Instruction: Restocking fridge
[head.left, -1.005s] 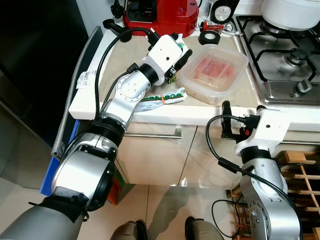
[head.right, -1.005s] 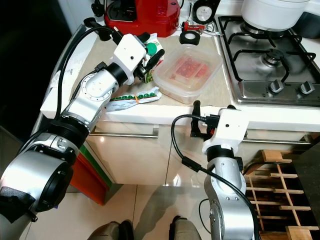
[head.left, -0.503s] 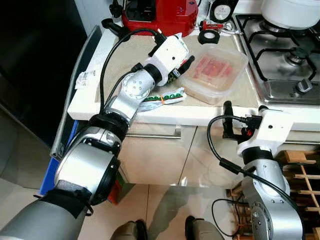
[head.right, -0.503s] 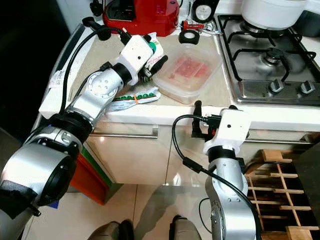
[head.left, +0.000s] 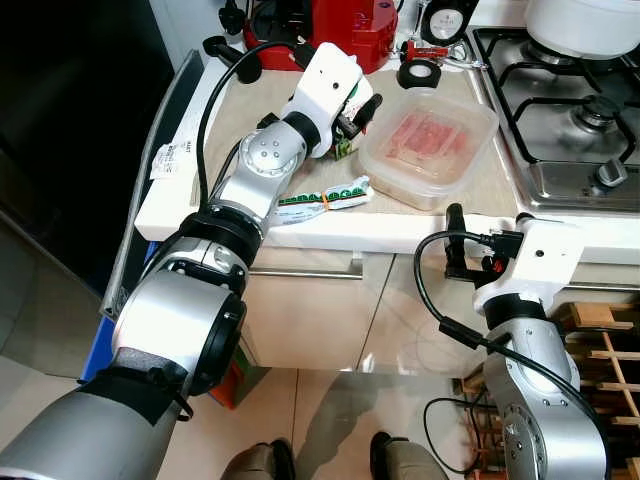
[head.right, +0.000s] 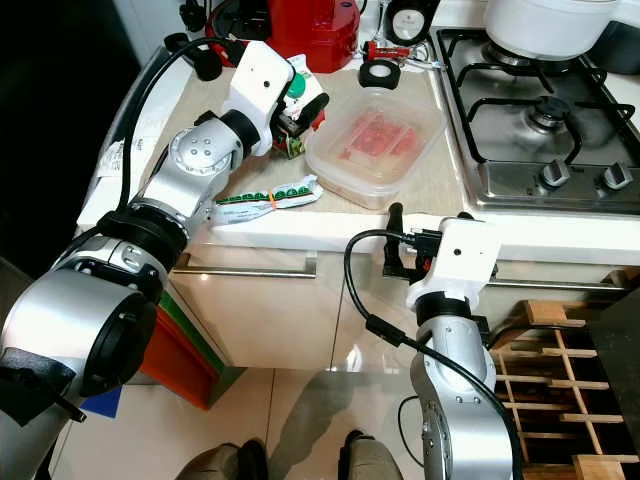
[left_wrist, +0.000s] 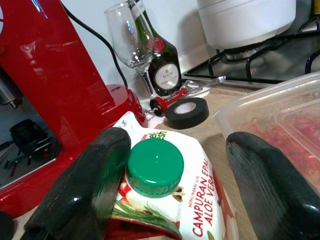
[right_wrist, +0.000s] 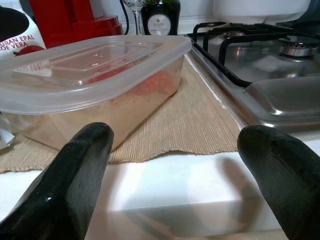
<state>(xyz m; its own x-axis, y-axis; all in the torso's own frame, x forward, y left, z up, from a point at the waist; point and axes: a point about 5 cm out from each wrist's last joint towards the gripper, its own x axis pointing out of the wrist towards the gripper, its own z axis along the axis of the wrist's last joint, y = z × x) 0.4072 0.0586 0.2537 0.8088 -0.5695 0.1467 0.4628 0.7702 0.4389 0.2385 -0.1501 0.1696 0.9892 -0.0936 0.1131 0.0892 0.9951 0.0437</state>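
Left pincer (left_wrist: 165, 175) is sitting further back on the worktop (head.left: 250, 130) than 1 second ago, now straddling the green-capped aloe vera carton (left_wrist: 175, 200) beside the red appliance (head.left: 320, 25), with the right pincer (right_wrist: 175, 165) unchanged. Fingers (left_wrist: 85, 185) are standing wide apart, 1 touching the cap's side, the other well clear, nothing clamped. Right pincer is hovering open and empty above the worktop edge, facing the lidded plastic container (head.left: 430, 140) of red food. Risk: closing off-centre is likely pushing the carton sideways into the container or tipping it, since only 1 pad is meeting it; the soft top may also be crumpling. Worktop is carrying a beige mat, a flat green-printed packet (head.left: 320, 197), a tape roll (head.left: 415, 73), a wine glass (left_wrist: 127, 35) and a bottle (left_wrist: 162, 60). Gas hob (head.left: 560, 100) with a white pot is lying to the right, cabinets and tiled floor below.
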